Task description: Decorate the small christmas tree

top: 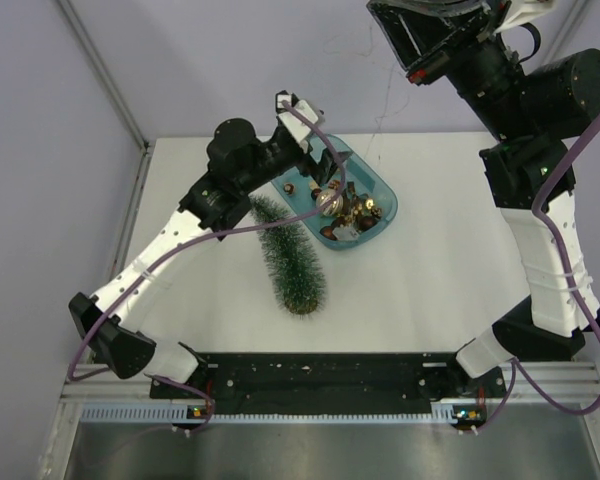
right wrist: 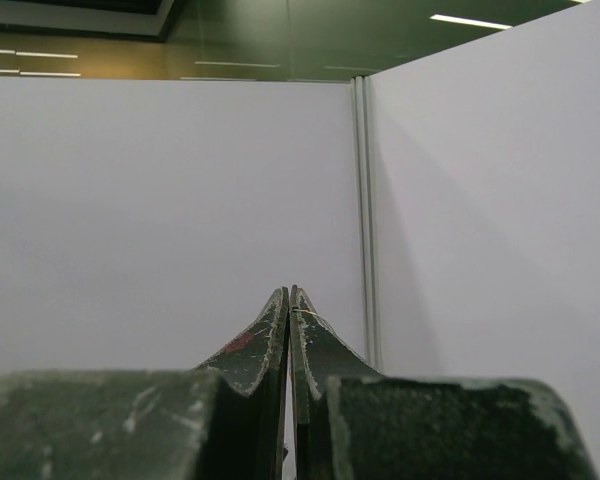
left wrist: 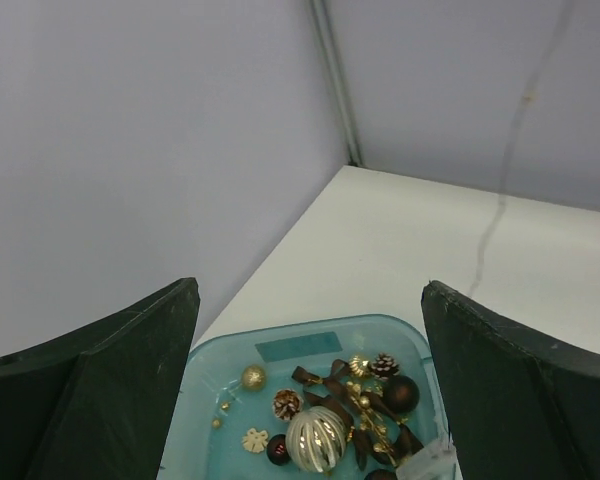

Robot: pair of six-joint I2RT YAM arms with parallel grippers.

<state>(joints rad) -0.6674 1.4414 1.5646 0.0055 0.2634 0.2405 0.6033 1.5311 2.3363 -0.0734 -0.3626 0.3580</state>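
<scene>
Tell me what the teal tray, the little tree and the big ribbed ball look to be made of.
Teal tray: likely plastic, glossy, tinted and see-through, with smooth rounded corners.
Small christmas tree: stiff, synthetic-looking bristles, dark green with whitish frosted tips.
Ribbed ball: shiny pale-gold metallic coat with bright highlights along its ridges; whether plastic or glass lies beneath, I cannot tell.

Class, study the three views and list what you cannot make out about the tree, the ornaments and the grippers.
The small christmas tree, top view: bristles hide its base.
The ornaments, top view: too small to count; the left gripper covers part of the teal tray.
The tray's near end, left wrist view: cut by the bottom edge.
The right gripper: its view shows only walls; the top view's edge crops it.
</scene>
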